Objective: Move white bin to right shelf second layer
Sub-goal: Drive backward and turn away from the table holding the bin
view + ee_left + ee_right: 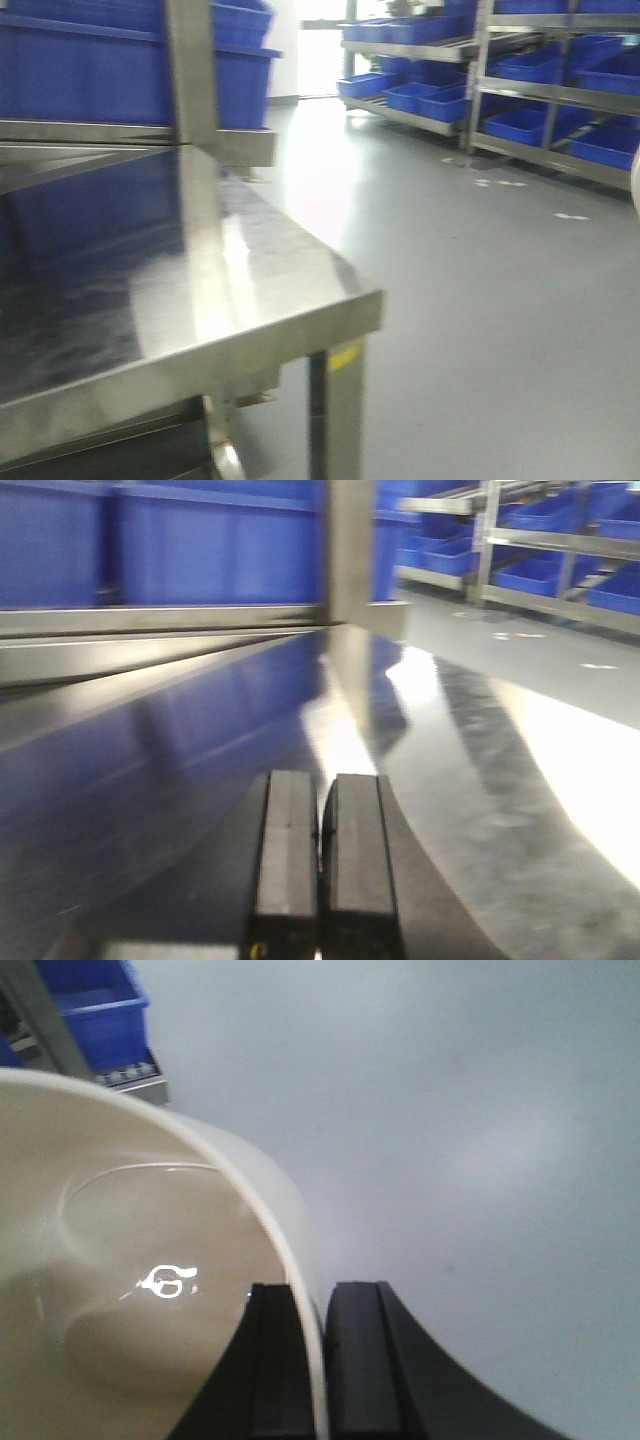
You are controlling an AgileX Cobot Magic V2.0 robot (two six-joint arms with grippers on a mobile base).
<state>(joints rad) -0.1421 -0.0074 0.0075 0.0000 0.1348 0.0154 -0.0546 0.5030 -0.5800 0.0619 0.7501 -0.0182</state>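
White bin (150, 1260) rim pinched in right hand (316, 1305), left hand (321, 805) closed, empty

The right gripper (322, 1298) fingers (358, 1360) clamp the white bin (130, 1250) rim.

Matte black, blocky, rectangular left fingers (287, 860) and right fingers (356, 1360), with curved flared outer shoulders.
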